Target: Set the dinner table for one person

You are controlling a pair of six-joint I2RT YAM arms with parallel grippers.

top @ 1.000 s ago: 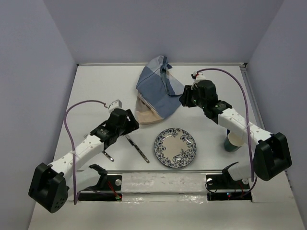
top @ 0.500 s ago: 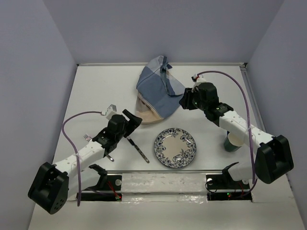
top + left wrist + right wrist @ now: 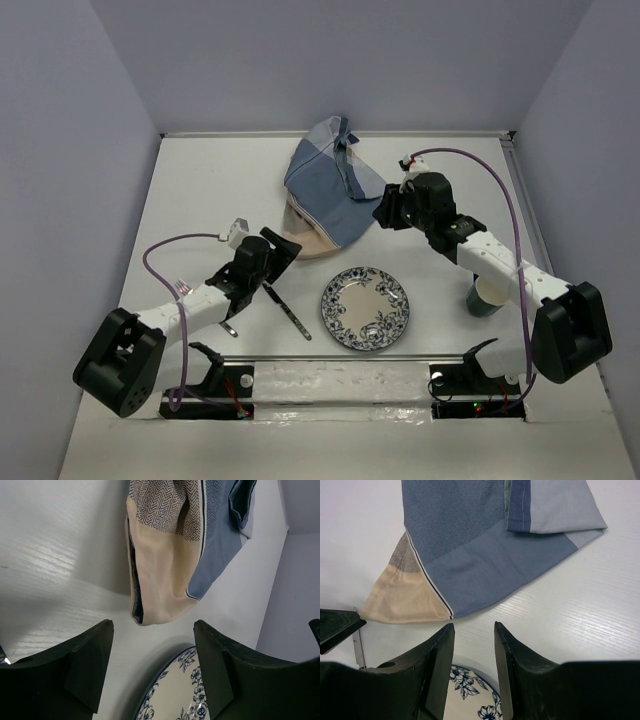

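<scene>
Fingers [image 3: 75, 675] apart, white dinner table [image 3: 200, 190], lilac walls [image 3: 330, 60]

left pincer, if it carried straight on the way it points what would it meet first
The left pincer would probably meet the beige corner of the folded placemat just ahead, though depth is unclear.
</scene>
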